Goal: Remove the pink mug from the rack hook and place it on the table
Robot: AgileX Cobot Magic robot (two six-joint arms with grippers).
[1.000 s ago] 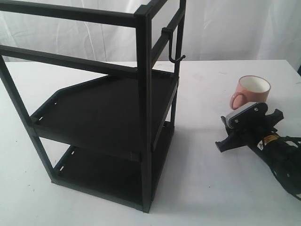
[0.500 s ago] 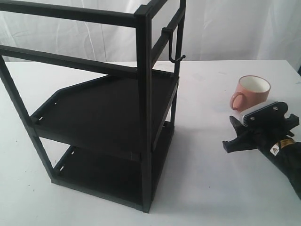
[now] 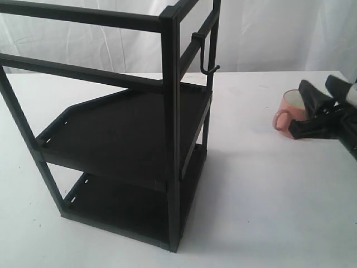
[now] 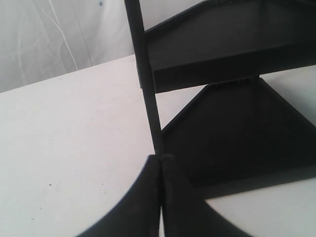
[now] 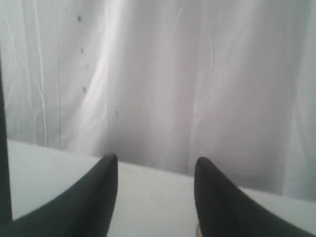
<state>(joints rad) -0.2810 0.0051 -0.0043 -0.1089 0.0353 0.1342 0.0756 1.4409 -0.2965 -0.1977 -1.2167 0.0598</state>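
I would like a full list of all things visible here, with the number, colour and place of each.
rack: one, black, two shelves, standing on the left half of the table.
rack hook: one, black, hanging from the rack's side bar, nothing on it.
pink mug: one, salmon pink, upright on the table to the right of the rack, partly hidden by the right arm.
table: one, white, under everything.
curtain: one, white, behind the table.
left gripper: one, black, shut, near the rack's lower shelf.
right gripper: one, black, open, holding nothing, beside the mug.
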